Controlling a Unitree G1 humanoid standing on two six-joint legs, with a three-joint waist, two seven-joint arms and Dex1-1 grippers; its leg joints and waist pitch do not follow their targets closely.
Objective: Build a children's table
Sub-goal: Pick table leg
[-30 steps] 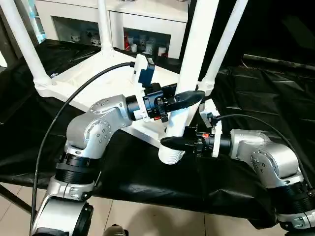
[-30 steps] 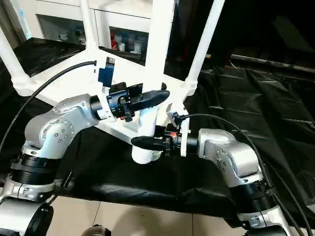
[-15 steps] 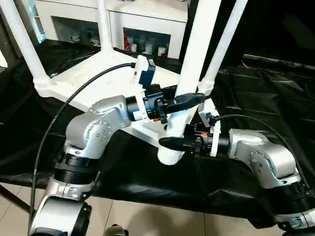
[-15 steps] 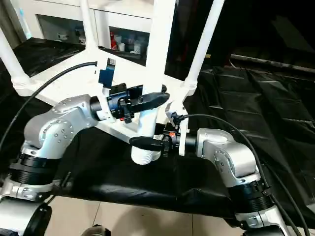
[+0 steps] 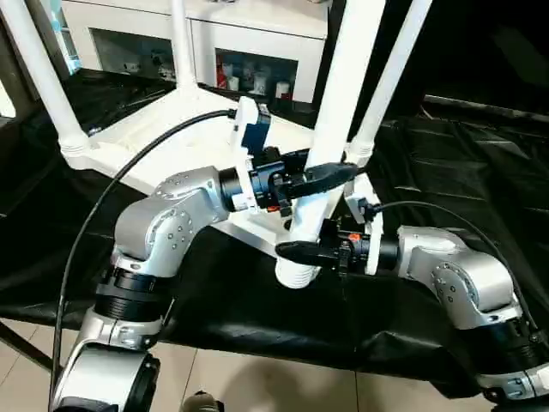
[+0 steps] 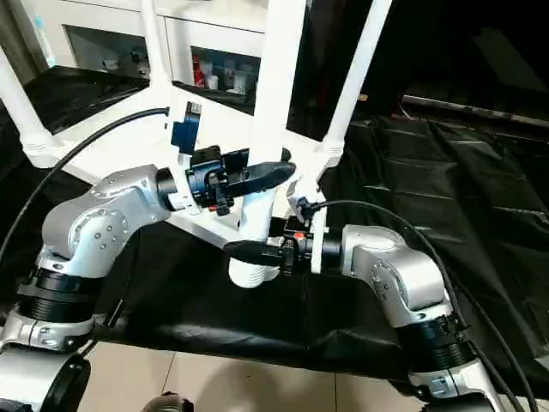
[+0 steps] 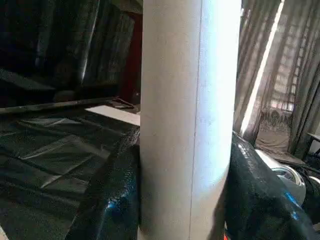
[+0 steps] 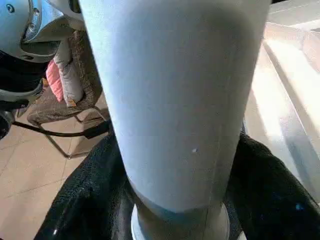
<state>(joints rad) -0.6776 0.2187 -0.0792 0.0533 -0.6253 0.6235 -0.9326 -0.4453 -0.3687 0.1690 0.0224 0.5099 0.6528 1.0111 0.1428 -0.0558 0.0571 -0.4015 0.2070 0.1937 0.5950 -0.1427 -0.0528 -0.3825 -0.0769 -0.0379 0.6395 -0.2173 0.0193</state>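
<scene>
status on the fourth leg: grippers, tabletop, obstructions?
Left gripper clamps the near leg; right gripper is loosened around it. Leg upright at tabletop near corner; seating unclear. Three other legs in. No obstruction seen.

The tops of the long white tapered tube legs [image 5: 343,129] are cut off by the upper edge. The near corner socket of the white plastic tabletop [image 5: 163,137] is hidden behind the black-fingered grippers. Small items behind the white cabinet's glass doors [image 5: 257,81] cannot be identified.

A white glass-door cabinet [image 5: 249,51] (cups inside) stands behind the black-draped table [image 5: 463,163], above tiled floor [image 5: 257,382].
</scene>
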